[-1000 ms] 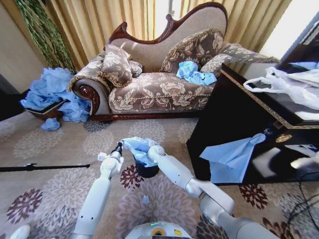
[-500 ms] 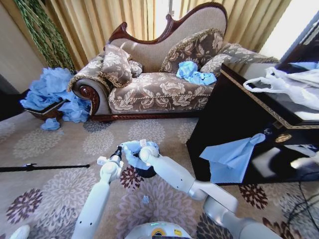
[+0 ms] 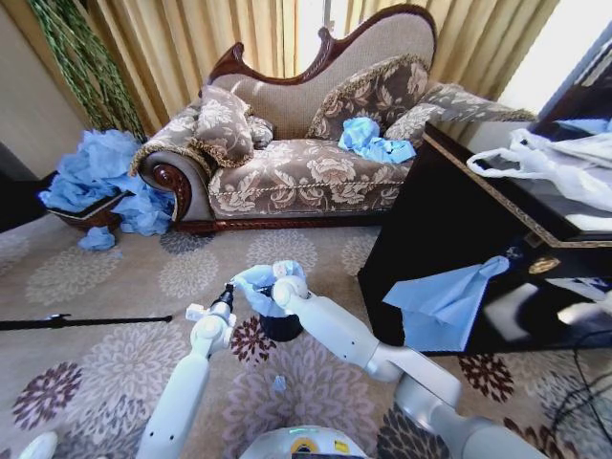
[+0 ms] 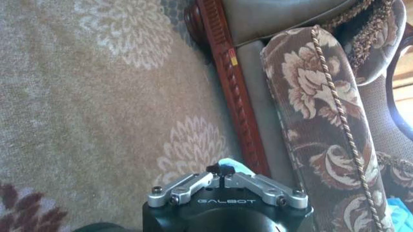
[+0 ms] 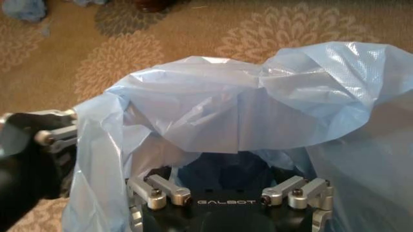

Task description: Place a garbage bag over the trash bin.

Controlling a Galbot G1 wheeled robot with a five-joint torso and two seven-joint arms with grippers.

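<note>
The garbage bag (image 3: 256,279) is a crinkly light-blue sheet bunched over the top of the small black trash bin (image 3: 282,331) on the carpet. My left gripper (image 3: 228,293) is at the bag's left edge, shut on a corner of it (image 4: 227,164). My right gripper (image 3: 283,285) is pushed into the bag from the right, just above the bin. In the right wrist view the bag (image 5: 258,106) tents over my right gripper (image 5: 229,180), whose linkages stand wide apart, open. The bin's rim is mostly hidden by bag and arm.
A patterned sofa (image 3: 306,172) stands behind, with blue bags on its seat. A black cabinet (image 3: 449,229) is close on the right, with a blue bag (image 3: 440,301) draped over its side. A heap of blue bags (image 3: 96,177) lies far left. A black rod (image 3: 86,321) lies on the carpet.
My right gripper has risen and opened wide. The left gripper has dropped slightly, still holding the bag's edge.
</note>
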